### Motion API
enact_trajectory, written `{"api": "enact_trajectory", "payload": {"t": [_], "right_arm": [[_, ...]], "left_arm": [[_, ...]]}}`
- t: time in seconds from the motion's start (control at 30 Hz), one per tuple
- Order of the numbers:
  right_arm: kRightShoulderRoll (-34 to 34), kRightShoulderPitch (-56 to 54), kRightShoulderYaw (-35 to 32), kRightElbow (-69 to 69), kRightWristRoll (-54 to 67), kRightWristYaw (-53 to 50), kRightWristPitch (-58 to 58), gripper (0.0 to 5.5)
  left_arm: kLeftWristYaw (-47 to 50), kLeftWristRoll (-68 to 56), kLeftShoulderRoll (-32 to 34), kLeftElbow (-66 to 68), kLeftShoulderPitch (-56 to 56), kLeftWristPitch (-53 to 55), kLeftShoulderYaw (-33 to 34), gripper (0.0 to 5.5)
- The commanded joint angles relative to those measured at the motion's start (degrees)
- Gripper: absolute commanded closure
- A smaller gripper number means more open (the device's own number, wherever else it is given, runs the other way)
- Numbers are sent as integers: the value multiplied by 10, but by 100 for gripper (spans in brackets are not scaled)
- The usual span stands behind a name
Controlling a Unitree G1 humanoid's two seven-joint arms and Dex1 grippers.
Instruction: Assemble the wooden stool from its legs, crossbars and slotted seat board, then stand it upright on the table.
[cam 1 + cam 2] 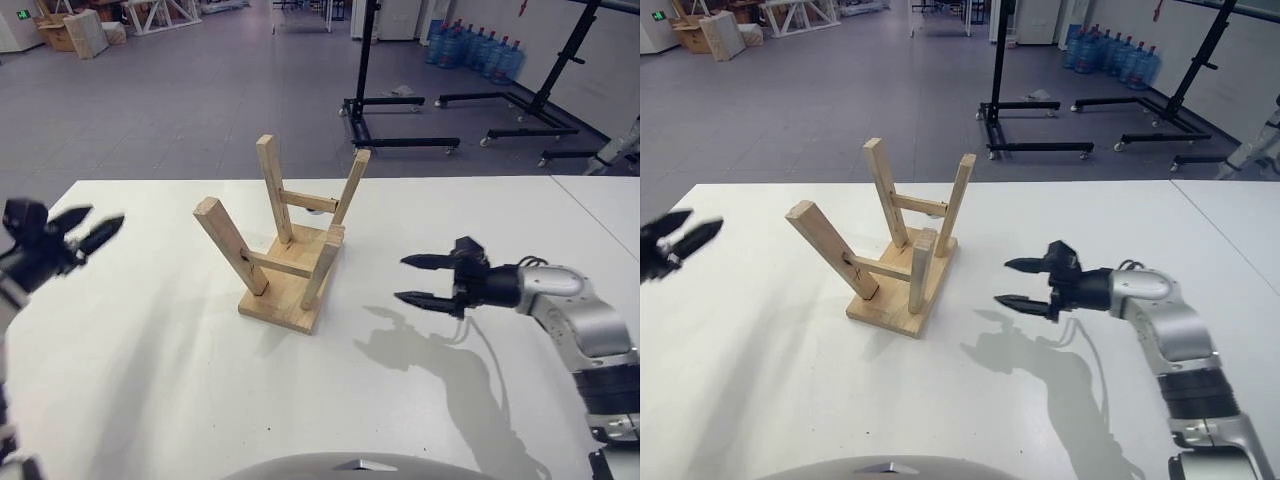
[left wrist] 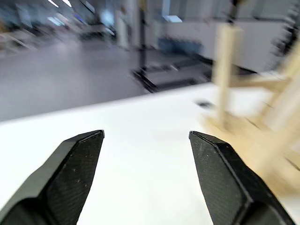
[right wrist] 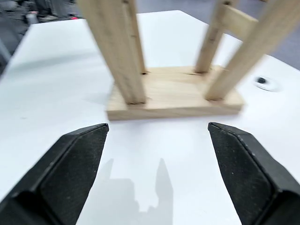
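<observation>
- Stool [image 1: 285, 250]: inverted mid-surface [image 1: 150, 380], seat board [image 1: 275, 305] down for fitting legs; apparently assembled, not yet righted.
- Left claw [image 1: 100, 225], right claw [image 1: 402, 279]: both released, flanking the stool.

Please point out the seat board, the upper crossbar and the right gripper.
seat board [image 1: 285, 298]: left eye view, on its bare upward face.
upper crossbar [image 1: 308, 201]: left eye view, on the middle of the bar.
right gripper [image 1: 400, 279]: left eye view, midway between its fingertips.

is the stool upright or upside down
Upside down: its seat board lies flat on the table and the four legs point up.
</observation>
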Motion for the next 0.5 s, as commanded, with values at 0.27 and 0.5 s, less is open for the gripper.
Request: {"api": "enact_trajectory", "payload": {"t": [0.27, 0.5], "right_arm": [[177, -117, 76, 2, -38, -112, -67, 158], [228, -80, 144, -45, -51, -127, -62, 158]], "left_arm": [[159, -62, -100, -210, -100, 102, -162, 215], [217, -45, -136, -204, -138, 101, -197, 215]]}}
